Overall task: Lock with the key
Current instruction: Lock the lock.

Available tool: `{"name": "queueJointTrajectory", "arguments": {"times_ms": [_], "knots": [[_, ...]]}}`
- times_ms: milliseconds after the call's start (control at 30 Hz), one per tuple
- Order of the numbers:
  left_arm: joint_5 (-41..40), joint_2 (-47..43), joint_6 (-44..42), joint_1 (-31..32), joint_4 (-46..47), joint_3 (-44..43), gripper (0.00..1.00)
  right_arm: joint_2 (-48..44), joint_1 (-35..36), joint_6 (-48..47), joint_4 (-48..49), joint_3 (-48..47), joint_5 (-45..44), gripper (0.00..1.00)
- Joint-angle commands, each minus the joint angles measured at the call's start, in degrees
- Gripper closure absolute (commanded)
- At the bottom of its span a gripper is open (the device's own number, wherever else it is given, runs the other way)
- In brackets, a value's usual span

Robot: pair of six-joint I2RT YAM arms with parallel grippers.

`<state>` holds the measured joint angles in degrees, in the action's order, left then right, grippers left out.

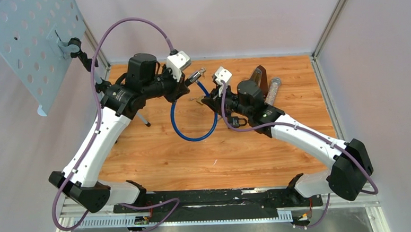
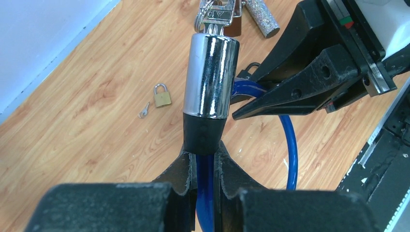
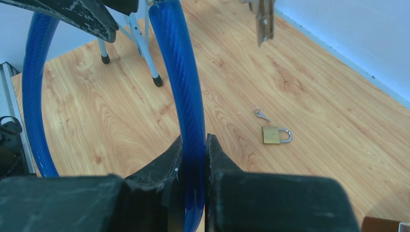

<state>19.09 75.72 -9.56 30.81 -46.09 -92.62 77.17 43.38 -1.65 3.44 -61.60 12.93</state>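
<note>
A blue cable lock [image 1: 194, 137] hangs in a loop between both arms above the wooden table. Its chrome barrel [image 2: 211, 77] points away from my left wrist, and a key [image 2: 216, 17] on a ring sits in its far end. My left gripper [image 2: 205, 154] is shut on the blue cable just behind the barrel's black collar. My right gripper [image 3: 194, 145] is shut on another stretch of the cable [image 3: 179, 72], its fingers [image 2: 290, 92] close beside the barrel. The key bunch [image 3: 263, 19] hangs at the top of the right wrist view.
A small brass padlock [image 2: 162, 95] and its small key [image 2: 143, 110] lie on the table below the barrel. A glittery tube [image 1: 272, 91] and a brown object [image 1: 258, 76] stand at the back right. A black padlock [image 1: 239, 121] sits near the right arm. A perforated board [image 1: 30, 45] on a stand is at the left.
</note>
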Motion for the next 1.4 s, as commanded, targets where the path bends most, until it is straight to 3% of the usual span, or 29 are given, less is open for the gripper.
{"name": "queueJointTrajectory", "arguments": {"times_ms": [0, 133, 267, 533, 833, 1200, 1367], "knots": [[3.0, 1.79, -1.69, 1.61, -4.26, 0.13, 0.84, -3.46, 1.01, 0.6, 21.39, 0.25, 2.81, 1.0], [3.92, 1.24, -1.12, 1.62, -3.21, -0.98, 0.57, -3.33, 0.99, 0.29, 24.93, 3.14, 1.59, 1.0], [5.04, -0.29, 0.14, 1.61, 0.18, -0.5, 0.41, -3.34, 1.01, -0.34, 28.18, 5.88, 1.28, 1.0], [5.68, -2.89, 4.14, 1.57, 6.9, 0.21, 0.19, -3.32, 1.01, -1.45, 28.29, 7.51, 1.09, 1.0], [5.54, -3.2, 17.16, 1.61, 17.97, 4.87, 0.21, -3.51, 1.01, -0.77, 29.33, 8.65, -1.98, 1.0], [2.28, -3.35, 24.17, 1.62, 20.59, 4.01, 0.15, -3.16, 1.1, -0.96, 31.16, 9.99, -5.08, 1.0], [-0.54, -2.5, 30.6, 1.58, 23.83, 6.86, 0.24, -2.34, 1.07, 0.48, 32.74, 9.29, -5.8, 1.0]]}}
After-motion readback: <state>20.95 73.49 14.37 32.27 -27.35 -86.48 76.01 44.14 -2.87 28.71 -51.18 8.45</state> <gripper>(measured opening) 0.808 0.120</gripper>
